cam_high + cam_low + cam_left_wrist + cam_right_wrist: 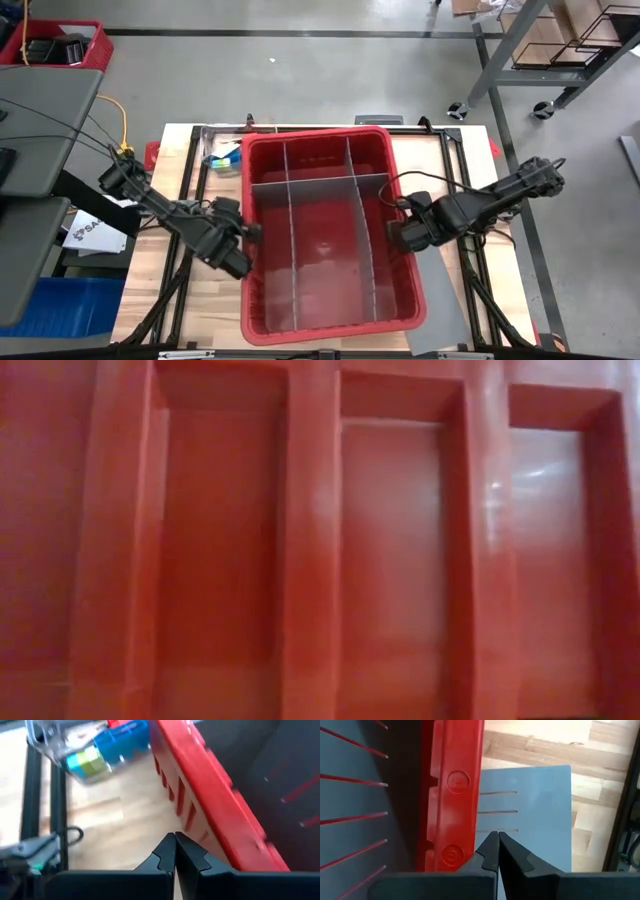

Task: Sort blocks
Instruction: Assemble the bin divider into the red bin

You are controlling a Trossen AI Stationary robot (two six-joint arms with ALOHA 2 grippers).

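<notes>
Left gripper [243, 262]: I see it just beside the left wall of the bin [331, 139], over the table [160, 275]. Its fingers [169, 852] are pressed together and hold nothing.
Right gripper [392, 236]: I see it at the right wall of the bin, near the rim. Its fingers [492, 847] are pressed together too, with nothing between them.
Blocks [222, 159]: I see a small cluster of blue, green and yellow pieces on the table, just beside the far left corner of the bin. In the left wrist view they [107, 747] lie ahead of the gripper, close to the red wall.
Bin: it stands in the middle of the table. Grey dividers [320, 185] split it into compartments, and I see no blocks in them.
Sheet [445, 300]: a grey slotted sheet lies flat on the table, touching the right side of the bin, below the right gripper.
Low view: only the red ribbed wall of the bin fills it.
</notes>
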